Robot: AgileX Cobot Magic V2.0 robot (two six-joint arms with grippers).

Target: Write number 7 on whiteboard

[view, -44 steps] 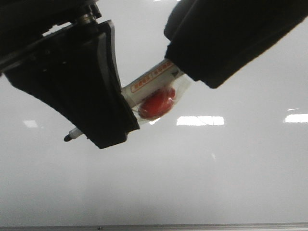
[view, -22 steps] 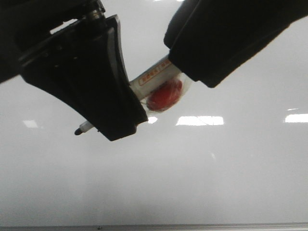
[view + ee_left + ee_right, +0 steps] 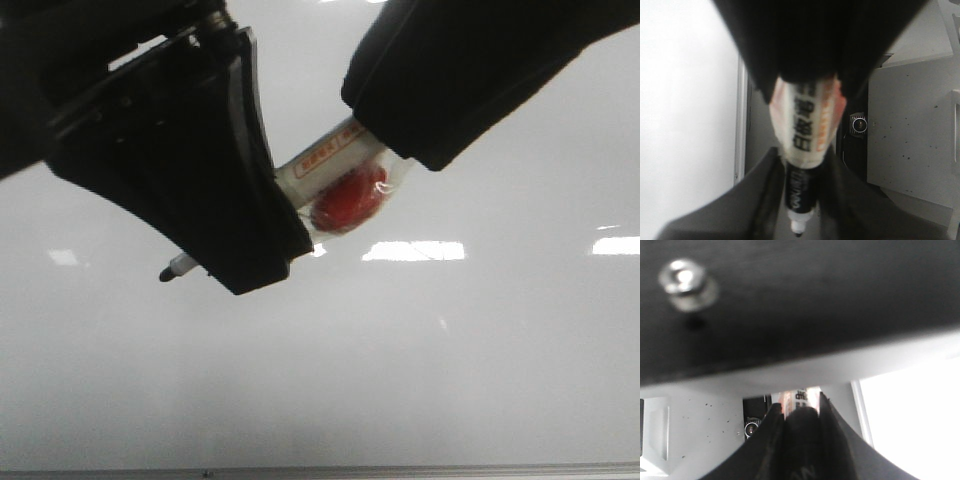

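The whiteboard (image 3: 450, 350) fills the front view, and no number 7 or other marker line shows on it. A marker (image 3: 325, 160) with a white and orange label and a red lump under clear wrap lies slanted in front of it, its black tip (image 3: 166, 272) pointing lower left. My left gripper (image 3: 245, 265) is shut on the marker near the tip end; the left wrist view shows the black barrel (image 3: 799, 195) between the fingers. My right gripper (image 3: 400, 150) is shut on the marker's rear end, as the right wrist view (image 3: 801, 432) shows.
A thin grey metal strip (image 3: 400, 470) runs along the board's lower edge. Bright rectangular light reflections (image 3: 413, 250) lie on the board. A speckled grey panel (image 3: 910, 130) stands beside the board's edge in the left wrist view.
The left gripper and the marker have shifted a little up and to the right, the tip rising with them. The right gripper has stayed almost where it was.
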